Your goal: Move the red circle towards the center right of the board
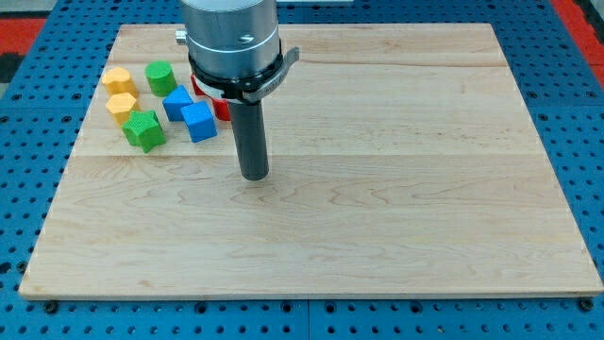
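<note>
1. I can read no brand, label or writing on the board [377, 236], on the blocks or on my own housing.
2. I carry no jaws, only a straight dark rod, so nothing is spread, pressed together or pinched. My tip [253, 177] rests bare on the wood and touches no block.
3. I take my tip as the landmark. The nearest block, a blue cube [199, 122], lies to the view's left and slightly toward the view's top of it, apart from it.
4. A second blue block [176, 102] sits just beyond that cube, further to the upper left, apparently touching it.
5. A red piece [221, 107] shows toward the view's top of my tip, right of the blue cube. Most of it is hidden behind my housing, so I cannot confirm it is the circle, though it probably is.
6. Well to the view's left of my tip sit a green block [143, 130], another green block [159, 76] above it, and two orange blocks, one [121, 105] below the other [117, 80].
</note>
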`<act>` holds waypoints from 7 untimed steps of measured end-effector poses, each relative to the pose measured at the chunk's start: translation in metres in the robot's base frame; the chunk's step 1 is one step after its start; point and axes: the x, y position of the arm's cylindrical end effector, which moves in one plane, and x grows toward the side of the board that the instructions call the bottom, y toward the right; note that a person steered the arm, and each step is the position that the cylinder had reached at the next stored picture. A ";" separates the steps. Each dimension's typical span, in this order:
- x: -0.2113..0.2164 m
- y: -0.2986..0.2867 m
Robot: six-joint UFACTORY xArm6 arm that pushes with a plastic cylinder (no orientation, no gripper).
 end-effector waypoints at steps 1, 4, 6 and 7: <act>-0.022 -0.006; -0.078 -0.103; -0.121 -0.070; -0.121 0.007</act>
